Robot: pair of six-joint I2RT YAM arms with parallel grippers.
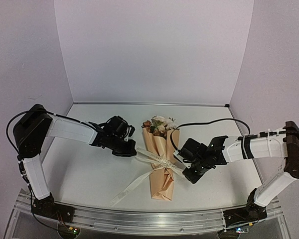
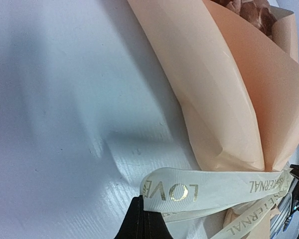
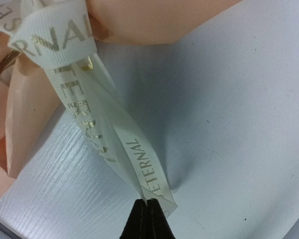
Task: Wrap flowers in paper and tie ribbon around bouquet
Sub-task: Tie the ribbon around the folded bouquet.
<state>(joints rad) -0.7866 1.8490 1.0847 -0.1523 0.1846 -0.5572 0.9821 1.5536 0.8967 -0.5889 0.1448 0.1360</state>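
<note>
Peach-tan paper [image 2: 224, 99] is wrapped into a slim cone, the bouquet [image 1: 162, 184], which lies at the centre of the top view on the white tabletop [image 1: 89, 169]. The flowers [image 1: 159, 124] show at its upper end and its narrow foot points to the lower edge of the frame. The ribbon [image 1: 154, 159] crosses the cone's waist on a slant, and a loose tail runs off toward the lower left.

The left gripper [image 1: 134, 149] sits just left of the cone, at the upper-left end of that slanted strand. The right gripper [image 1: 187, 175] sits just right of the cone, at the strand's lower-right end. Each gripper is pinched tight on a ribbon end, with the bouquet between them.

The wrist views add what the top view cannot resolve. At the bottom of the left wrist frame, dark fingertips are clamped on a band that reads LOVE in gold. Rust petals peek in at the upper right corner of that frame. The right wrist frame shows its fingertips closed on a strand lettered ETERNAL, which climbs to the gathered paper at the upper left.
</note>
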